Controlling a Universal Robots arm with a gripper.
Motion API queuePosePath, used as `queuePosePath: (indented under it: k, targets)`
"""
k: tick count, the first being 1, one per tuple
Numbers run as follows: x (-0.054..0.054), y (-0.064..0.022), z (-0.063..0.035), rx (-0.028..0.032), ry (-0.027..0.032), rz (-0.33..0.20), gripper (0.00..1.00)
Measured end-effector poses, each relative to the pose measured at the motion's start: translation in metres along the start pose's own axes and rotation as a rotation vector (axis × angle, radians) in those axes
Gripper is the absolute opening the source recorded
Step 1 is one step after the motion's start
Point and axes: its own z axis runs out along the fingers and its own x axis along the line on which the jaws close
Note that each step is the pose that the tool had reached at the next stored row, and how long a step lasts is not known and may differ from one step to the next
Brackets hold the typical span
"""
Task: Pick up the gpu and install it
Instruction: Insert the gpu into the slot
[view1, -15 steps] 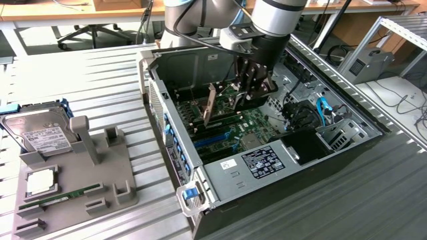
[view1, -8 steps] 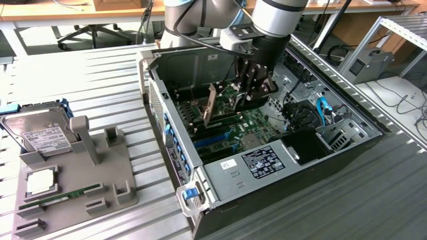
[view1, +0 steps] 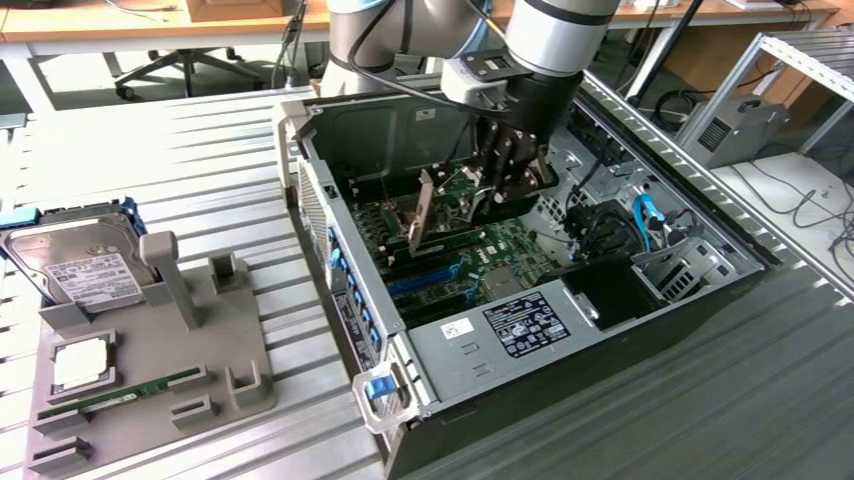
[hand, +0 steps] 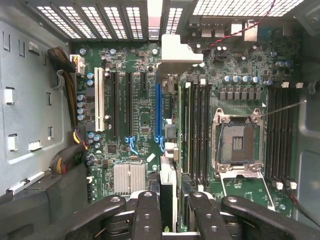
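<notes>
The gpu (view1: 424, 208) stands on edge inside the open computer case (view1: 400, 330), end bracket toward the exterior view's left, low over the motherboard (view1: 514, 255). My gripper (view1: 514, 180) reaches down into the case and is shut on the card's upper edge. In the wrist view the gpu (hand: 168, 175) shows edge-on between my black fingers (hand: 148, 215), and the gripper (hand: 170, 217) clamps it. Its silver end bracket (hand: 175, 52) is still short of the case's rear grille. The card runs along the long blue slot (hand: 158, 110). It is not yet seated.
A grey holder tray (view1: 160, 380) at the exterior view's left carries a silver hard drive (view1: 83, 268), a square chip (view1: 83, 362) and a green RAM stick (view1: 120, 395). Inside the case are an open CPU socket (hand: 237, 142), memory slots (hand: 197, 130), cable bundles (hand: 70, 125) and a drive cage (view1: 667, 265).
</notes>
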Motion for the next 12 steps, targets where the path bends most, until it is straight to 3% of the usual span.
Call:
queuePosePath:
  k: [12]
  targets:
    - [0.0036,0.0000,0.0001,0.0000,0.0000,0.000,0.27]
